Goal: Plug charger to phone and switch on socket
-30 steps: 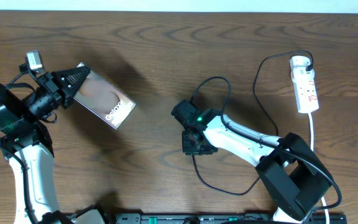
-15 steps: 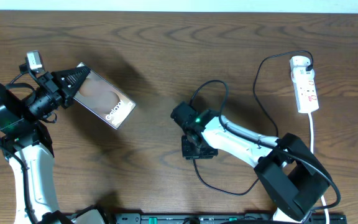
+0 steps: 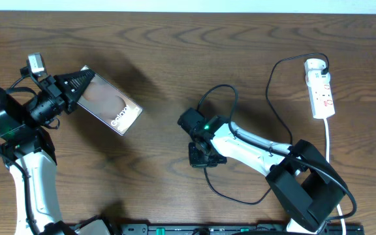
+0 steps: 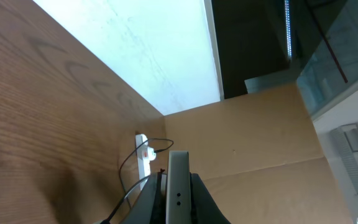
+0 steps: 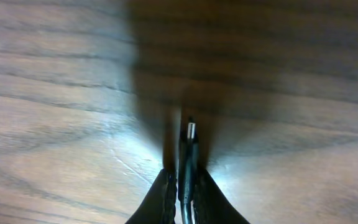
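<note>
Closed left gripper (image 3: 81, 78) clamping phone (image 3: 111, 106) corner, phone seemingly tilted off table (image 3: 168, 62), right gripper (image 5: 183, 178) pinched on charger (image 5: 191, 134) plug, socket (image 3: 321, 91) well apart.

— How many things sit on the worktop (image 3: 175, 46)?
— Two: one charger (image 3: 269, 88), one socket (image 3: 320, 88).
— And the robot?
— Two end effectors: one left end effector (image 3: 83, 79), one right end effector (image 3: 201, 158).
</note>
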`<move>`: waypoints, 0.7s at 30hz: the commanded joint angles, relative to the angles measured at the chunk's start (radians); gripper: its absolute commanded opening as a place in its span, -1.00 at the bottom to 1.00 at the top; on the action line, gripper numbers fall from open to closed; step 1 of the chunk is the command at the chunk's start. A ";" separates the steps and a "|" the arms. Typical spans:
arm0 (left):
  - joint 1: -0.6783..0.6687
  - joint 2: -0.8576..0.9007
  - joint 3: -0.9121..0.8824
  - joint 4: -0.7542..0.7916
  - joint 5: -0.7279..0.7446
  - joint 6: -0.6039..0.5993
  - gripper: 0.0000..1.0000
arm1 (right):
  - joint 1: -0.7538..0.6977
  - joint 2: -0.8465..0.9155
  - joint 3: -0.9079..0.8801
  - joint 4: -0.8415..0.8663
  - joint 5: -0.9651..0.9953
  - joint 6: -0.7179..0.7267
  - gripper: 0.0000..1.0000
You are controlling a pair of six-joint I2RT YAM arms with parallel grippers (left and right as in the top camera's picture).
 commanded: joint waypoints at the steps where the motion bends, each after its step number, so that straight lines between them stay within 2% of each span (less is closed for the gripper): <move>1: 0.006 0.001 0.008 0.009 0.020 0.003 -0.85 | -0.003 0.041 -0.015 0.015 0.008 -0.003 -0.80; 10: 0.006 0.001 0.008 0.009 0.020 0.003 -0.85 | -0.011 0.041 -0.015 0.014 0.008 -0.003 -0.81; 11: 0.006 0.001 0.008 0.009 0.020 0.003 -0.85 | -0.011 0.041 -0.015 0.016 0.008 -0.003 -0.70; 15: 0.006 0.001 0.008 0.009 0.020 0.006 -0.85 | -0.011 0.041 -0.015 0.023 0.015 -0.002 -0.53; 21: 0.006 0.001 0.008 0.009 0.020 0.006 -0.85 | -0.011 0.041 -0.015 0.028 0.024 0.008 -0.53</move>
